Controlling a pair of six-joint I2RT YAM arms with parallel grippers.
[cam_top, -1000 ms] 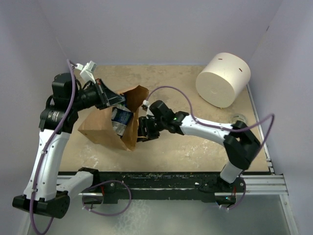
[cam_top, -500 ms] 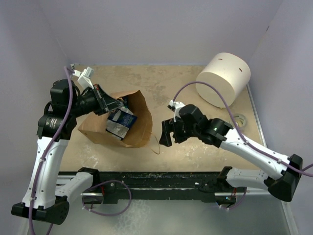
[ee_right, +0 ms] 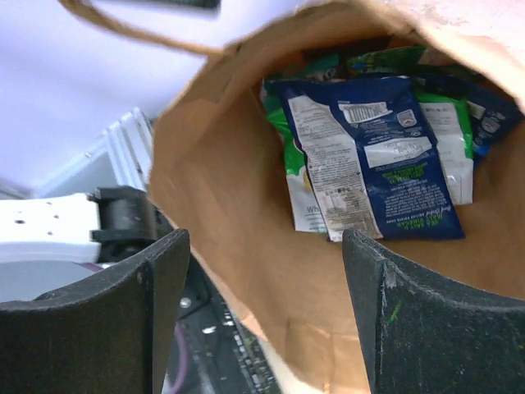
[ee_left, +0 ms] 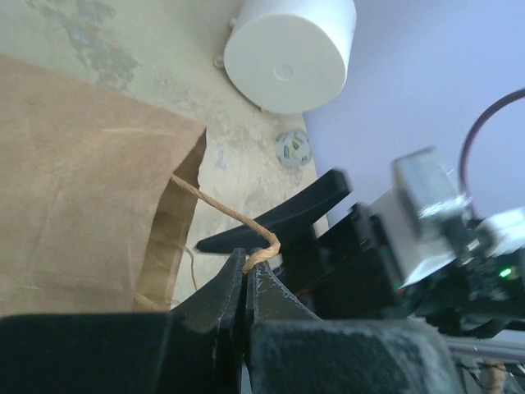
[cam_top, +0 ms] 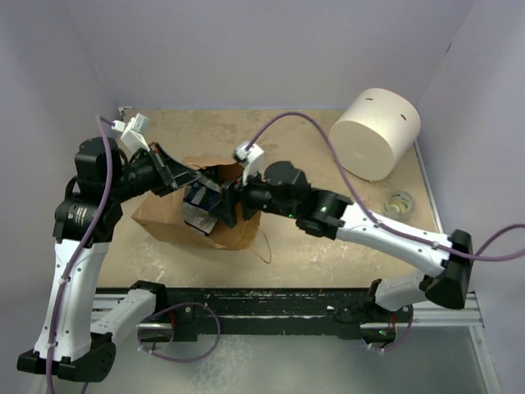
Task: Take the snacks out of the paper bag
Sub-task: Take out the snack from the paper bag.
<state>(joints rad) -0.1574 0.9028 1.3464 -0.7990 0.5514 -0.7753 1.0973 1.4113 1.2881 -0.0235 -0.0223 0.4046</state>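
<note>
Left arm (cam_top: 70, 263) raised, left jaws clenched on paper bag (cam_top: 164, 222) handle (ee_left: 221, 209), right arm (cam_top: 394, 238) stretched across bench (cam_top: 287, 131), right jaws spread wide at bag mouth, snacks (ee_right: 369, 156) just ahead.

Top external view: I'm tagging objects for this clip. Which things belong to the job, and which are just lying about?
Job: paper bag; snacks inside it; its handle, pinched by the left gripper; open right gripper at the bag's mouth.
Lying about: white cylinder; tape roll.

Brown paper bag (ee_right: 246, 271); inside, 1 navy packet (ee_right: 394, 189) (white label panel) over green-and-white packets (ee_right: 299, 176); cylinder (cam_top: 375, 131) plain white.
</note>
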